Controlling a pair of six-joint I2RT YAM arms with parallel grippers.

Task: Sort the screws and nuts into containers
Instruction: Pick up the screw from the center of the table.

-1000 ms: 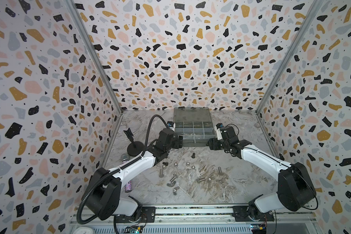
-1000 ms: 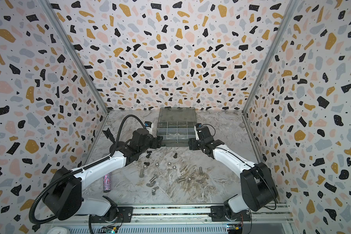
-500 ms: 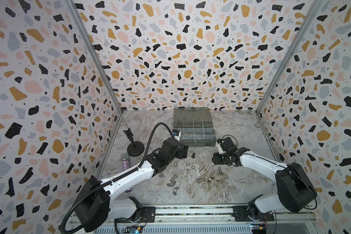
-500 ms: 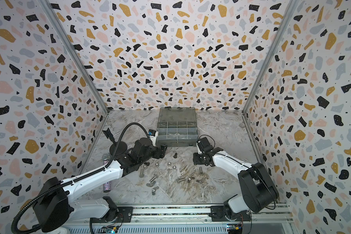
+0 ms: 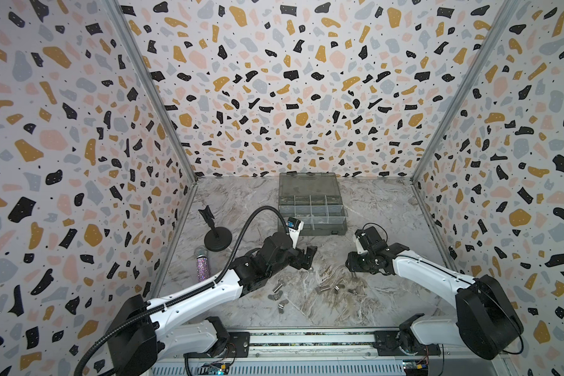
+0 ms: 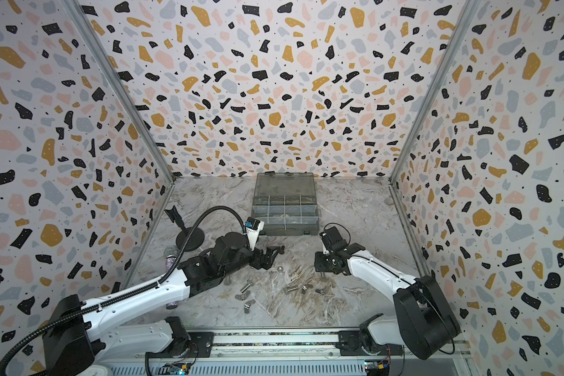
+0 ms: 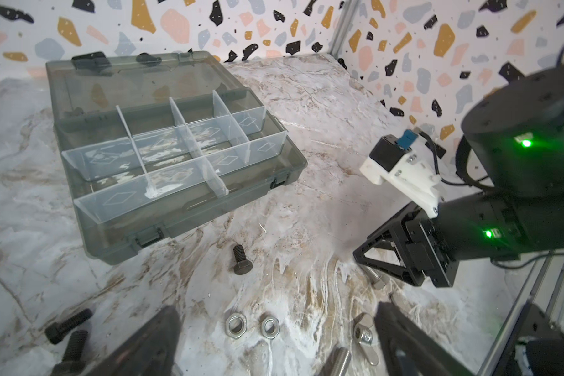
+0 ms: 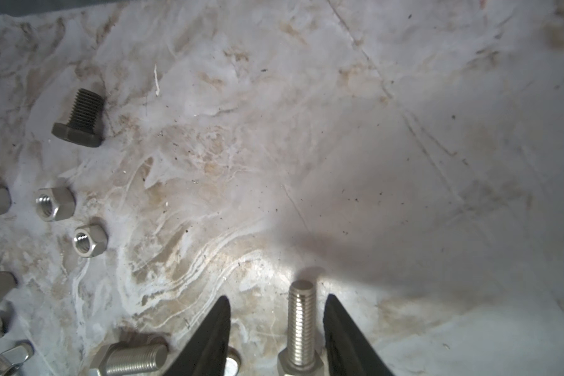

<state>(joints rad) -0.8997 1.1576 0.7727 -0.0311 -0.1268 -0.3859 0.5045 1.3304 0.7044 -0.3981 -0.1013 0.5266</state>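
Observation:
The grey organizer box (image 5: 319, 229) (image 7: 189, 224) lies open at the back, and its containers look bare. My left gripper (image 5: 308, 257) (image 7: 274, 345) is open wide, low over the table. Two hex nuts (image 7: 236, 325), a wing nut (image 7: 363, 332) and a silver screw (image 7: 339, 361) lie between its fingers. My right gripper (image 5: 352, 268) (image 8: 277, 325) is open and straddles a silver hex-head screw (image 8: 302, 319). One finger sits close to the screw and the other stands apart. A black screw (image 7: 241, 260) (image 8: 79, 118) lies near the box. More nuts (image 8: 54, 203) and screws (image 5: 323, 288) are scattered in front.
A black round-based stand (image 5: 217, 237) and a glittery purple microphone (image 5: 202, 268) sit at the left of the table, beside my left arm. Patterned walls close three sides. A metal rail (image 5: 306, 340) runs along the front edge.
Both arms pulled back from the box and came down over the loose parts. The left gripper opened wider. The right gripper narrowed around the silver screw.

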